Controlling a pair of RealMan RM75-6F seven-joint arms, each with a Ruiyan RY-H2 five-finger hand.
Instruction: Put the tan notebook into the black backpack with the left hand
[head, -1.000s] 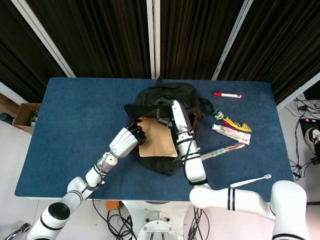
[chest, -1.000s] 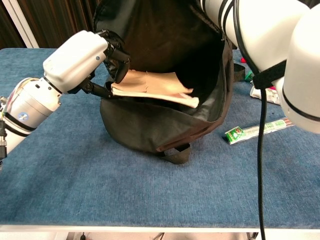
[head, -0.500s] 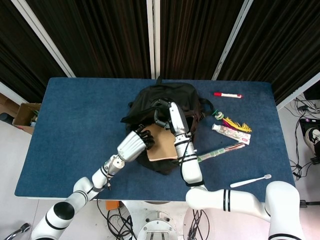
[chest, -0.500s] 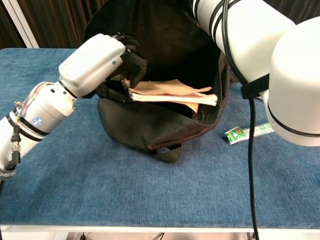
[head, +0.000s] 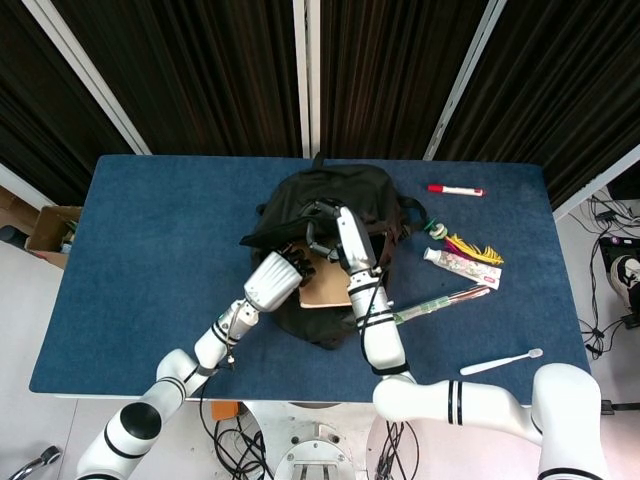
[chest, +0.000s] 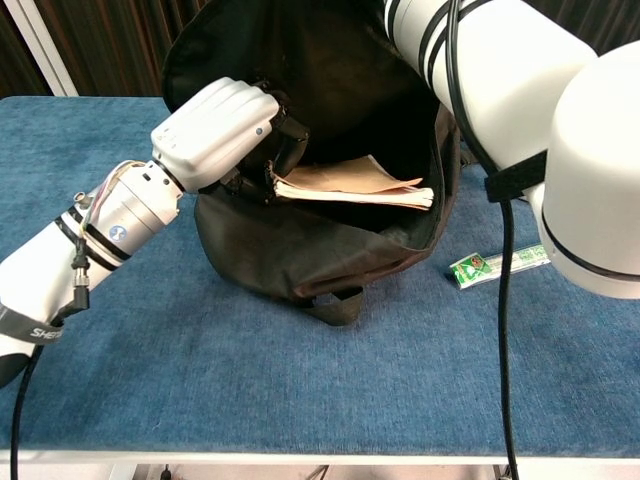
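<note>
The tan notebook (chest: 352, 186) is lying nearly flat inside the mouth of the black backpack (chest: 300, 250), its long axis running left to right across the opening, its right end sitting just inside the bag's right wall. It is lying directly to the right of my left hand (chest: 235, 130), and I am gripping its left end with my fingers (chest: 285, 140) curled around the spine edge. From overhead the book is showing as a tan patch (head: 325, 285) in the opening, my left hand (head: 275, 277) at its left edge.

My right hand (head: 322, 232) is reaching over the far side of the bag, at the upper flap, apparently holding the mouth open; I cannot tell how those fingers are closing, since the dark fabric is hiding them.

I am judging the book is mostly in, so the coming move is a push rightward and down along its own length, deeper into the cavity, then letting go.

On the blue table (head: 150, 250), well right of the bag, a red marker (head: 455, 189), a tube (head: 462, 263) and a toothbrush (head: 500, 361) are lying untouched.
</note>
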